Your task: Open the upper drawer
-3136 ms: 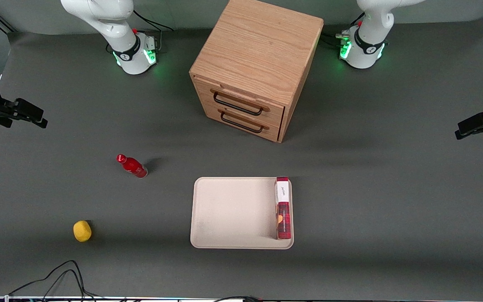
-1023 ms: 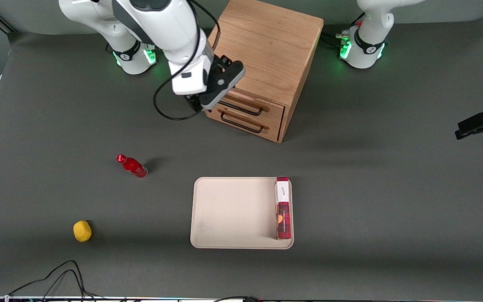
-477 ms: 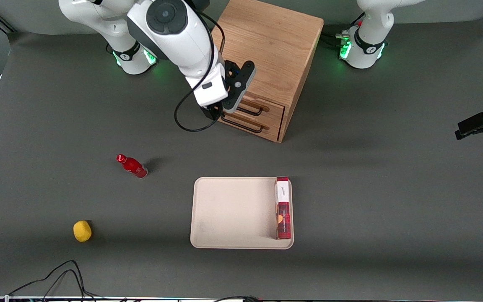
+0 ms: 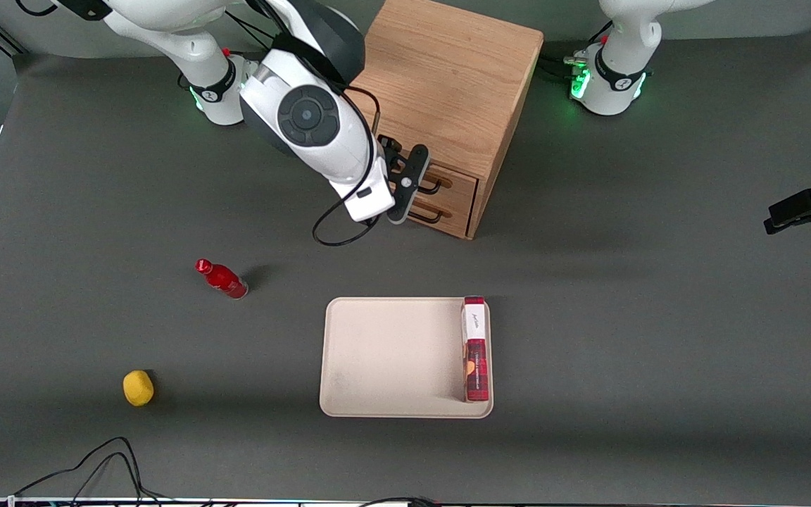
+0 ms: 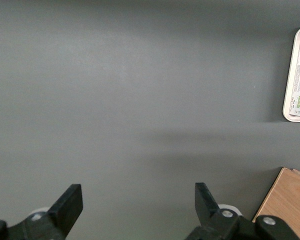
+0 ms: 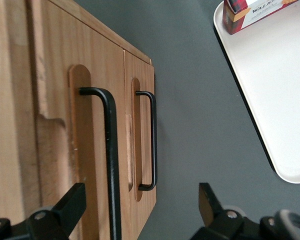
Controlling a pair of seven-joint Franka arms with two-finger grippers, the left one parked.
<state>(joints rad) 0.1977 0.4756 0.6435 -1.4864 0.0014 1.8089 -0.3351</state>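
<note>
Gripper [image 4: 405, 184] spread wide before the cabinet [image 4: 448, 77], holding nothing.
Facing the drawer fronts, its fingers straddle the black handle [image 6: 110, 155] of the shut upper drawer [image 6: 55, 120], which sits above the lower drawer [image 6: 140, 130].

Robotics lab. Grey-matted bench [image 4: 659, 317], white arm bases bolted on, green status lights glowing; loose cables [image 4: 96, 465] at bench edge; other arm's black gripper at right side; sparse test props: wooden cabinet [image 4: 448, 84], tray [image 4: 391, 352].
</note>
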